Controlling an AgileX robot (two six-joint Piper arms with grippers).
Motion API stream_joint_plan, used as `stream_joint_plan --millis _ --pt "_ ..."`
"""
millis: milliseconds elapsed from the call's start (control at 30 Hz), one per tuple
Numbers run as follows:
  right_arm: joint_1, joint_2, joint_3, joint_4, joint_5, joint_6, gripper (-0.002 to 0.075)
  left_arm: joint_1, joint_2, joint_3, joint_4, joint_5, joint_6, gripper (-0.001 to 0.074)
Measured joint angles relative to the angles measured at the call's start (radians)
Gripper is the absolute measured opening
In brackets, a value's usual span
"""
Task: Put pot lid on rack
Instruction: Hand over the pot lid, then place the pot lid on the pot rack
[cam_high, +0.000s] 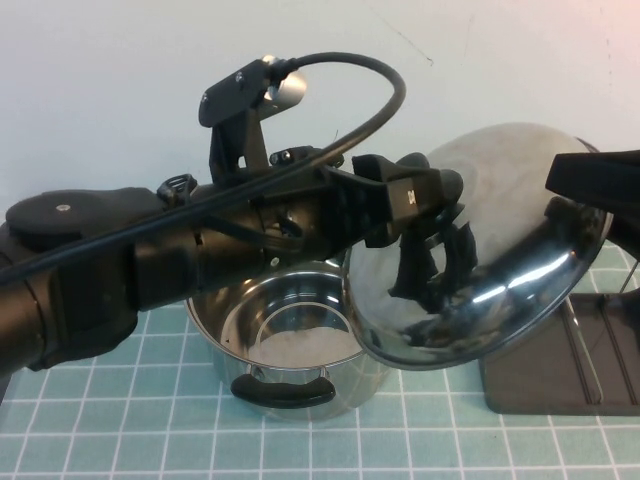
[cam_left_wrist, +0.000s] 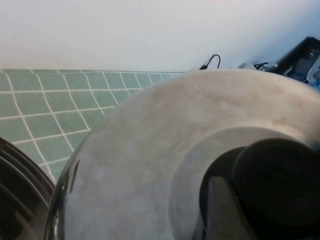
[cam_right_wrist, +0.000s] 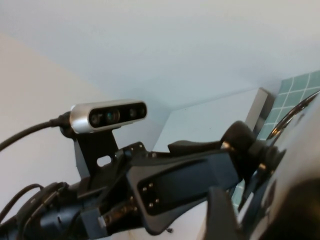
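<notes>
The jaws of the left gripper (cam_high: 437, 215) are clenched on the lid (cam_high: 500, 260), which is held tilted in the air above the pot (cam_high: 285, 350) and rack (cam_high: 575, 365). The right gripper (cam_high: 590, 180) is seen at the far right; its jaws cannot be told.

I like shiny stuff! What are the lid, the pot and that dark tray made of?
Pot lid, held up by the left gripper: polished steel, mirror reflections. Pot: likely the same, with black handles. Rack: matte dark, probably plastic. Right gripper is beside the lid.
</notes>
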Motion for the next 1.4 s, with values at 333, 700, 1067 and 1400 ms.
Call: stream_joint_plan --millis 333,700,1067,1400 --pt "0.001 0.000 -0.002 0.018 0.015 -0.048 0.0100 0.000 0.044 -0.004 0.004 0.103 0.019 0.0331" --pt "0.001 0.000 -0.004 0.025 0.061 -0.092 0.0067 0.004 0.052 -0.004 0.008 0.122 0.196 0.0331" --pt "0.001 -0.002 -0.126 -0.061 0.040 -0.216 0.0066 0.004 -0.042 -0.006 0.011 0.098 0.271 0.0564" --pt "0.001 -0.184 -0.180 -0.491 -0.160 -0.087 0.0066 0.004 -0.335 -0.006 0.333 -0.182 0.298 0.0050"
